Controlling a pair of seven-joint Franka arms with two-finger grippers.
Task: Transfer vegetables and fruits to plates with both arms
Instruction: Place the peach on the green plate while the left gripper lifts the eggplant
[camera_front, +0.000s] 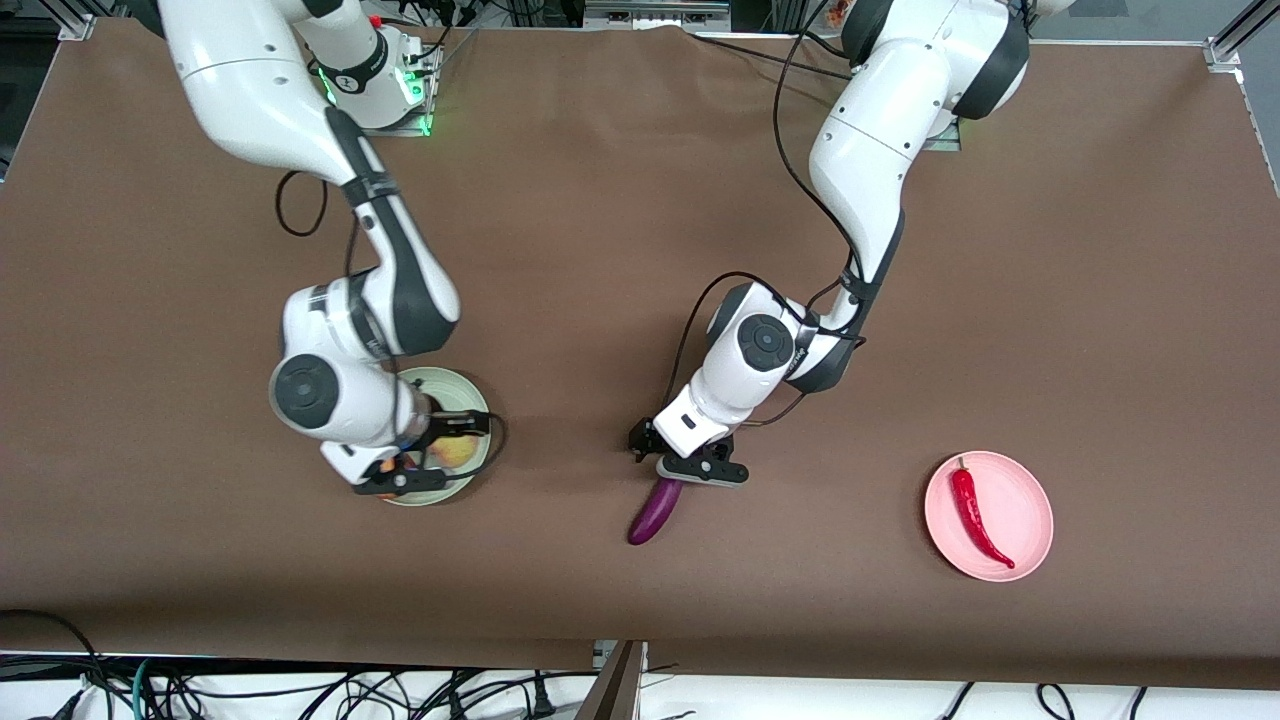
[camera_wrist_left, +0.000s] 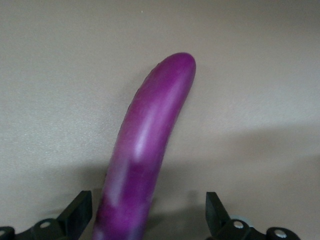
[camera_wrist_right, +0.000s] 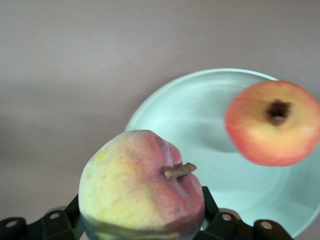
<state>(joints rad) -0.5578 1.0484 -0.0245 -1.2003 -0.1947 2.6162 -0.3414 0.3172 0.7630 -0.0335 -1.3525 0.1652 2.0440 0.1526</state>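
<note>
Brown table (camera_front: 620, 250). Left gripper (camera_front: 690, 462) open astride eggplant (camera_front: 655, 511). Right gripper (camera_front: 425, 452) over mint plate (camera_front: 478, 395); fingers flank peach (camera_wrist_right: 142, 185), grip unclear; apple (camera_wrist_right: 272, 123) beside.

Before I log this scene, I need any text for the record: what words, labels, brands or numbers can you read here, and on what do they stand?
None: no readable text shows in any view.
The eggplant, chili pepper, peach, apple, green plate and pink plate carry no print.
The striped band on the right arm's wrist is too small to read.
</note>
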